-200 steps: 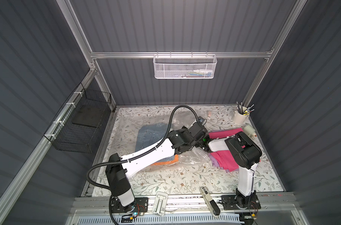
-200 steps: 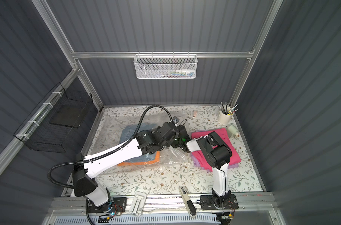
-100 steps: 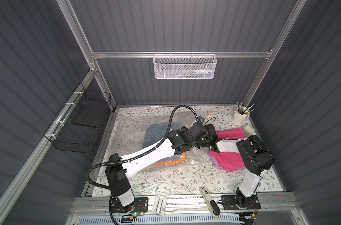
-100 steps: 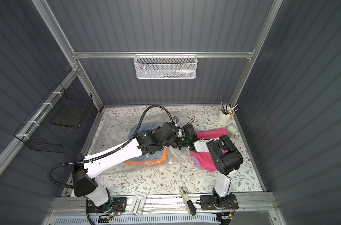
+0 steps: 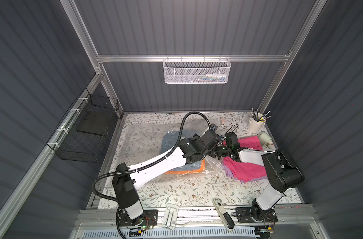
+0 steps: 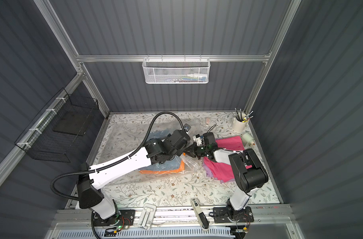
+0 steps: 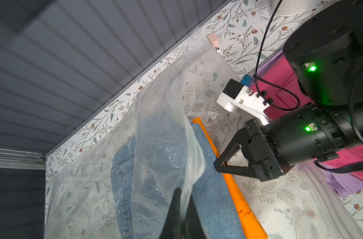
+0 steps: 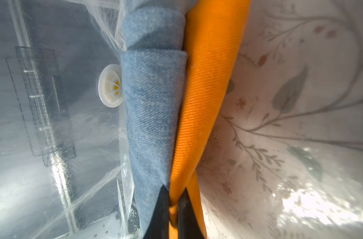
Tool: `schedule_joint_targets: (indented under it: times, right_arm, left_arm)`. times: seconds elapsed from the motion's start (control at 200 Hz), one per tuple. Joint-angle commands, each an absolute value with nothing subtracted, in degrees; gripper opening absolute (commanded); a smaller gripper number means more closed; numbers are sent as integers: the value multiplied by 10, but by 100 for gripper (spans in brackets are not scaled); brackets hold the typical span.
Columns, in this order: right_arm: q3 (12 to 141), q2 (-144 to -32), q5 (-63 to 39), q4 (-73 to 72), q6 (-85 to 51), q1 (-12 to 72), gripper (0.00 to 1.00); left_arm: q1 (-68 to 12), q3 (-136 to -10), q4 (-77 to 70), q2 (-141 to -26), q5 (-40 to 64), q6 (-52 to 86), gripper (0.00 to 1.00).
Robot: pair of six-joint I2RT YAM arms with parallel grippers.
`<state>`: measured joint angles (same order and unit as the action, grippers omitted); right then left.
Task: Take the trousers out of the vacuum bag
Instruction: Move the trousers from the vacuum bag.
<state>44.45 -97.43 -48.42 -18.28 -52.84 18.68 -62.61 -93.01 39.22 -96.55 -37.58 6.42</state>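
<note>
The clear vacuum bag [image 5: 143, 140] lies across the left half of the table, and its white valve [image 8: 110, 85] shows through the plastic. Inside it, light blue denim trousers [image 7: 213, 186] lie on orange trousers [image 7: 236, 192], whose edge sticks out at the bag's mouth [image 5: 199, 168]. My left gripper [image 7: 181, 194] is shut on the bag's upper plastic sheet and holds it lifted. At the mouth, my right gripper [image 8: 173, 194] is shut on the orange trousers' edge, also seen in a top view [image 6: 186, 154]. Hot pink trousers [image 5: 249, 167] lie on lilac ones [image 5: 230, 172] outside the bag, at the right.
A white cup of pens [image 5: 256, 124] and a white bottle [image 5: 265, 139] stand at the back right. A small pink item [image 5: 222, 121] lies near the back wall. A black wire basket [image 5: 87, 132] hangs on the left wall. Two tools [image 5: 223, 213] rest on the front rail.
My right arm's elbow has swung to the right and forward. The orange and denim trousers have slid right, towards the bag's mouth. The left gripper keeps its hold on the plastic.
</note>
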Motion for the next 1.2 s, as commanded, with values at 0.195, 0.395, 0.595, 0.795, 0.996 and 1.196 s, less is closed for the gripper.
schedule_joint_targets:
  times: [0.195, 0.395, 0.595, 0.795, 0.996, 1.196]
  right_arm:
    - [452, -950, -486, -209, -512, 174, 19]
    - [468, -926, -461, -145, -478, 173, 49]
    - [489, -903, -433, -67, -436, 174, 55]
    - [492, -902, -428, -50, -424, 177, 57]
    - [485, -930, -427, -52, -423, 185, 60]
    - [482, -955, -425, -73, -434, 200, 60]
  left_arm:
    - [-630, -919, 394, -963, -387, 62, 0]
    - [-630, -918, 389, -967, -374, 57, 0]
    - [-630, -918, 381, -969, -355, 55, 0]
    - [-630, -918, 374, -973, -345, 51, 0]
    - [-630, -922, 374, -977, -341, 49, 0]
    - [-630, -926, 375, -982, -339, 48, 0]
